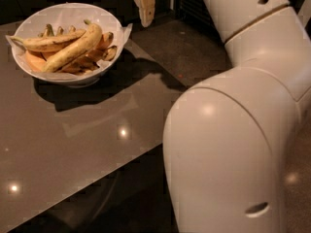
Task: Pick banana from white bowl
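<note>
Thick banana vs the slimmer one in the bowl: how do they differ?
The banana is thicker and longer than the slimmer banana. It lies diagonally, while the slimmer banana is nearly level. Both rest in the white bowl. The gripper hangs right of the bowl, touching neither.
</note>
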You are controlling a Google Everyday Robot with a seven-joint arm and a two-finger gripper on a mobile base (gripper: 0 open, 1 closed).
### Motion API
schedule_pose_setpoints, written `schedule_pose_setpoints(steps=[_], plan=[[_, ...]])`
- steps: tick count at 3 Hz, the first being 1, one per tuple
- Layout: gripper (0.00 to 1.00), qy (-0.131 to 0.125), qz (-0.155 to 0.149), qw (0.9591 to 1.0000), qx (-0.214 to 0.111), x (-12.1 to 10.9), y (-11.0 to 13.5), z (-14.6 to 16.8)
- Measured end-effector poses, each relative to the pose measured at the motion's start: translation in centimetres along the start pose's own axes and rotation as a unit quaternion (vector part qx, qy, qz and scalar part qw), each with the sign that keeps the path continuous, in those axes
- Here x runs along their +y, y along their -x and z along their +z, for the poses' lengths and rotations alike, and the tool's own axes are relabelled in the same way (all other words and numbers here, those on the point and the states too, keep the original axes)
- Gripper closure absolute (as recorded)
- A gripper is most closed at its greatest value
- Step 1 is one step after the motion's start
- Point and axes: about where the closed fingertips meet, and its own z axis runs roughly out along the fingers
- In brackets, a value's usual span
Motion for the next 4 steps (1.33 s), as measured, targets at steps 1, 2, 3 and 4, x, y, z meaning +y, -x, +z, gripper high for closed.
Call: schedule_pose_setpoints(steps=[1, 2, 3, 4], plan=[[0.00, 0.003, -0.002, 0.9990, -0.044, -0.4, 1.5, 1.5], [0.00, -0.003, 0.002, 0.9963, -0.086, -1.4, 3.1, 2.2], [0.00, -0.009, 0.020, 0.9925, -0.120, -2.0, 4.2, 2.5], [0.17, -0.010, 0.035, 0.9889, -0.144, -2.5, 5.0, 3.0]])
